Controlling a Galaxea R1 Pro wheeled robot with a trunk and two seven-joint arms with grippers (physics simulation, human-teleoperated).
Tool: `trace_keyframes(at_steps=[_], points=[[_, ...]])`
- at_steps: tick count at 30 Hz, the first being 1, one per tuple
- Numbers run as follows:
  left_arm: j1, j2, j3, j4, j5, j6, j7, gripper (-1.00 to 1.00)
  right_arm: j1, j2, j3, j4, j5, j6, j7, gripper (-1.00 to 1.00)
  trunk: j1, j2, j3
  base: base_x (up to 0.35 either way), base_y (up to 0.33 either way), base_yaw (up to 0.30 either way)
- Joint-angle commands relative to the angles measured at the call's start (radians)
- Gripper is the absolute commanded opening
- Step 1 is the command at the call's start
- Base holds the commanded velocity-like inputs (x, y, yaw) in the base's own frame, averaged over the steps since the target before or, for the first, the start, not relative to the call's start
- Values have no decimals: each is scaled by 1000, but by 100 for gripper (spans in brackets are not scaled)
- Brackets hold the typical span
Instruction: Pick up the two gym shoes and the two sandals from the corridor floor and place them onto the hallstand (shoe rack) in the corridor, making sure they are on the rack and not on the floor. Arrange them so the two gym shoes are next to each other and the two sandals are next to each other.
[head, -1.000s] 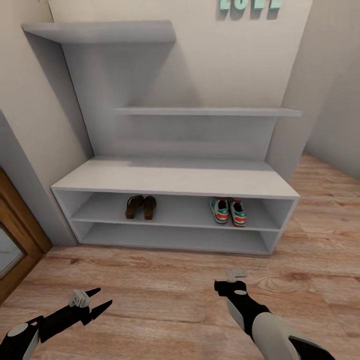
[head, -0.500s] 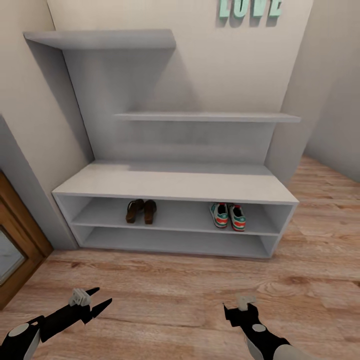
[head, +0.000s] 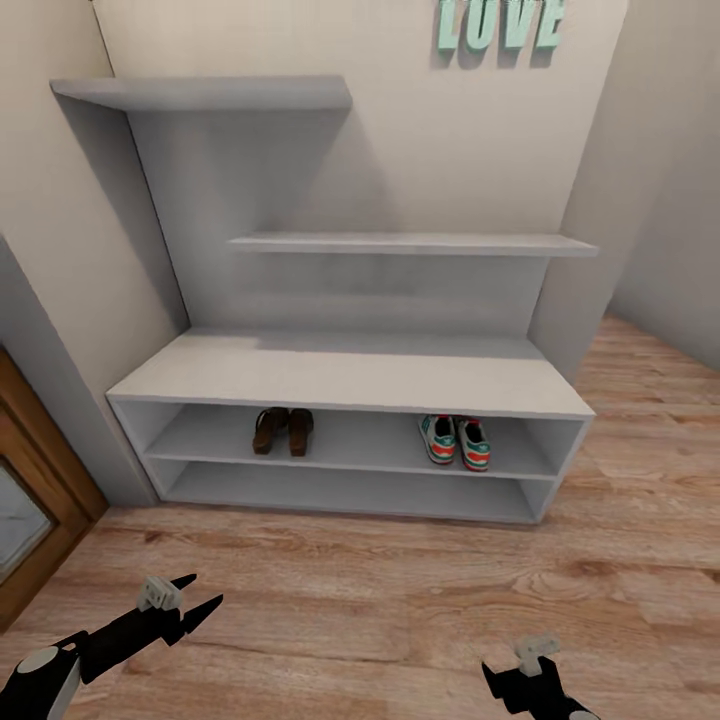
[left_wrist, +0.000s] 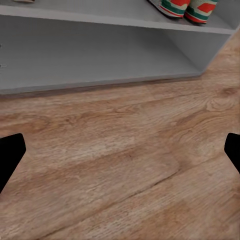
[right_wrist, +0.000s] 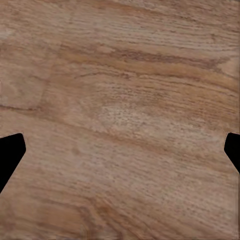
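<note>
The light-grey hallstand (head: 350, 370) stands against the wall ahead. On the upper of its two low shelves the two dark-brown sandals (head: 283, 431) lie side by side at the left, and the two white gym shoes (head: 455, 441) sit side by side at the right. The gym shoes (left_wrist: 182, 7) also show at the edge of the left wrist view. My left gripper (head: 203, 592) hovers open and empty over the corridor floor (head: 350, 600). My right gripper (right_wrist: 120, 150) is open over bare planks, its fingertips far apart; its wrist (head: 528, 680) sits low in the head view.
A wooden door frame (head: 40, 500) stands at the left beside the hallstand. Teal letters (head: 500, 22) hang on the wall above. Open floor runs on to the right of the hallstand (head: 650, 400). Two stepped wall shelves (head: 400, 243) rise above the bench.
My right arm has drawn back toward me and sunk to the bottom of the head view. The whole view has shifted slightly, so the hallstand looks a bit farther. The left arm has held still.
</note>
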Motion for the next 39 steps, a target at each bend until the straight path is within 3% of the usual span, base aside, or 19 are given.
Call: trace_keyframes(at_steps=[1, 6, 15, 17, 27, 28, 39], points=[[-1, 0, 6, 0, -11, -9, -3, 100, 6, -7, -8, 1, 1, -4, 20, 100, -4, 7, 2, 0, 0, 0], [4, 3, 7, 4, -12, -12, 13, 100, 32, -38, -9, 1, -34, -8, 113, 100, -23, 42, 18, 0, 0, 0], [41, 7, 15, 9, -12, -17, 44, 100, 63, -64, -9, 2, -94, -8, 241, 100, -58, 105, 46, 0, 0, 0], [67, 8, 32, 10, -12, -20, 53, 100, 78, -69, -9, 2, -134, -8, 277, 100, -65, 119, 53, 0, 0, 0], [141, 9, 81, 10, -12, -26, 113, 100, 85, -65, -9, 3, -159, -8, 291, 100, -104, 189, 84, 0, 0, 0], [154, 8, 107, 11, -12, -26, 125, 100, 85, -62, -8, 3, -160, -8, 290, 100, -108, 196, 87, 0, 0, 0], [161, 5, 145, 12, -14, -26, 132, 100, 85, -59, -7, 3, -159, -8, 267, 100, -150, 273, 121, 0, 0, 0]])
